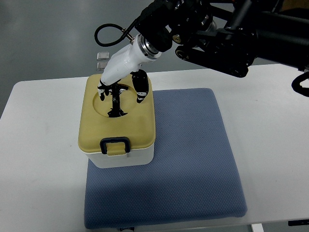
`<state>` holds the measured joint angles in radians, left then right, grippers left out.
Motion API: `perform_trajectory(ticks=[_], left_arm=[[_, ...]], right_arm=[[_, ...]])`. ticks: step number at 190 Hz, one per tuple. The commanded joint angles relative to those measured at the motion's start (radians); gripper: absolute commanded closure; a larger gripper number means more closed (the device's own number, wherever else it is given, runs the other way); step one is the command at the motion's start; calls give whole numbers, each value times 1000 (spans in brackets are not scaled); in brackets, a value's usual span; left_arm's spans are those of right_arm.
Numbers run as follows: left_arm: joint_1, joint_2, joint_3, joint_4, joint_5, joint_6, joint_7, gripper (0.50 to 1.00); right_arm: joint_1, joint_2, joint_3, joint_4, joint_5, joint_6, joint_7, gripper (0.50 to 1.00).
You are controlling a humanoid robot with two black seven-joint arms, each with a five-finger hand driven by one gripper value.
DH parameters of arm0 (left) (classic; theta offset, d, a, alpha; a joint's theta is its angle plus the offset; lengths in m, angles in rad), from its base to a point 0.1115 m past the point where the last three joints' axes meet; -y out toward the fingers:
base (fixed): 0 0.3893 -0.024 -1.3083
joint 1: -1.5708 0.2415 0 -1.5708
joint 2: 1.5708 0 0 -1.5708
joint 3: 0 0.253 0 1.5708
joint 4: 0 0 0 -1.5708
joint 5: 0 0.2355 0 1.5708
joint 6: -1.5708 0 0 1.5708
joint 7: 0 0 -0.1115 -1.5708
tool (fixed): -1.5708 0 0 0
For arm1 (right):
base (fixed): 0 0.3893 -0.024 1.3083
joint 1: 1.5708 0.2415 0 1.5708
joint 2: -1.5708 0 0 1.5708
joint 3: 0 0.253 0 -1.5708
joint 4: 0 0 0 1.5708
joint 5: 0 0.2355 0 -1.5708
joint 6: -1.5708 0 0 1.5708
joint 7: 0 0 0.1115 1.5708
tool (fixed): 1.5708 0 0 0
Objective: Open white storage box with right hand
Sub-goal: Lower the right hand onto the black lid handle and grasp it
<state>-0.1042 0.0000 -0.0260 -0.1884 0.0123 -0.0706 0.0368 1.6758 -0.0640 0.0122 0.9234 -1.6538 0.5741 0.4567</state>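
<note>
The white storage box (117, 157) stands left of centre in the frame, on the upper-left corner of a blue-grey mat (188, 159) that lies on a white table (38, 145). The box's base stands on the mat; only its raised lid appears to pass the mat's left edge. Its lid (120, 126) is pale yellow, closed and seated on the white body, with a round recess (116, 102) sunk into the top and 1 dark clasp (115, 144) on the edge nearest the bottom of the frame.

The right hand (120, 92) comes down from the upper right on a black arm (231, 34) that crosses the top of the frame, ending in a white wrist shell (123, 63). The hand sits over the far part of the lid — its dark fingers (116, 101) reach down into the round recess, while a thicker digit (141, 84) rests on the lid just to the right of it. The fingers are curled toward the lid, but whether they actually grip anything there cannot be told from this angle.

2 small silvery pieces (103, 60) lie beyond the table's far edge, in the upper left of the frame — on the grey floor, well apart from the box.
</note>
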Motion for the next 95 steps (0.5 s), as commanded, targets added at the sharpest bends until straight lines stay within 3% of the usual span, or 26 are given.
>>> perform_trajectory(ticks=[1,22,57,95], left_arm=[[0,0,0,1,0,0,0,500],[0,0,0,1,0,0,0,500],[0,0,0,1,0,0,0,500],[0,0,0,1,0,0,0,500]], right_arm=[[-1,13,0,0,-4,-10,-1,728],[-4,19,0,0,-11,-14,-1,799],[-4,24,0,0,-14,-34,-1,816],[-5,55,-1,-2,-20,-34,-1,879]])
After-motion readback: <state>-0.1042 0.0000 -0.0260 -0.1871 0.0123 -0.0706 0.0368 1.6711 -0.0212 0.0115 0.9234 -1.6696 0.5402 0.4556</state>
